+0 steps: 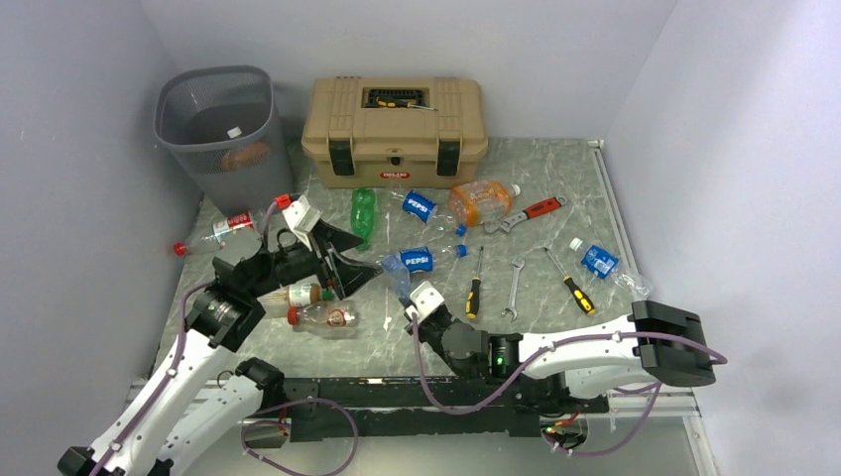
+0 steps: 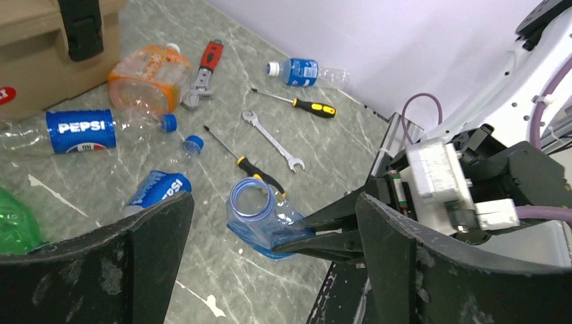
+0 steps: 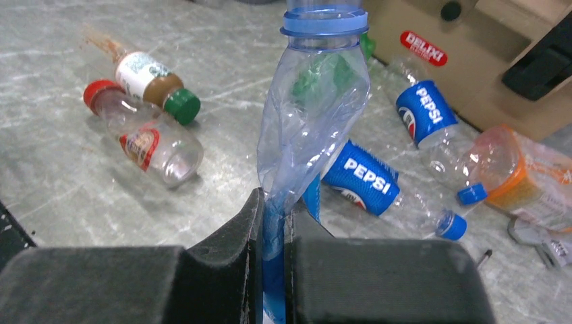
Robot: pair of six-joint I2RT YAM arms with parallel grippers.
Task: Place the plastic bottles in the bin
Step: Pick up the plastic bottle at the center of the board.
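Observation:
My right gripper (image 3: pixel 273 202) is shut on the flattened base of a crushed clear-blue plastic bottle (image 3: pixel 313 101) and holds it above the table, its capless neck pointing away. The same bottle (image 2: pixel 260 212) shows in the left wrist view just beyond the gap of my left gripper (image 2: pixel 273 202), which is open and touches nothing. In the top view the left gripper (image 1: pixel 375 256) faces the held bottle (image 1: pixel 397 278) from the left. The grey mesh bin (image 1: pixel 213 129) stands at the back left with an orange bottle (image 1: pixel 245 154) inside.
Loose on the table are Pepsi bottles (image 1: pixel 419 205) (image 1: pixel 417 259), an orange bottle (image 1: pixel 481 200), a green one (image 1: pixel 364 213), three by the left arm (image 1: pixel 322 315), and one at the right (image 1: pixel 600 263). Screwdrivers (image 1: pixel 474 288) and wrenches (image 1: pixel 514 288) lie mid-right. The tan toolbox (image 1: pixel 395 129) stands at the back.

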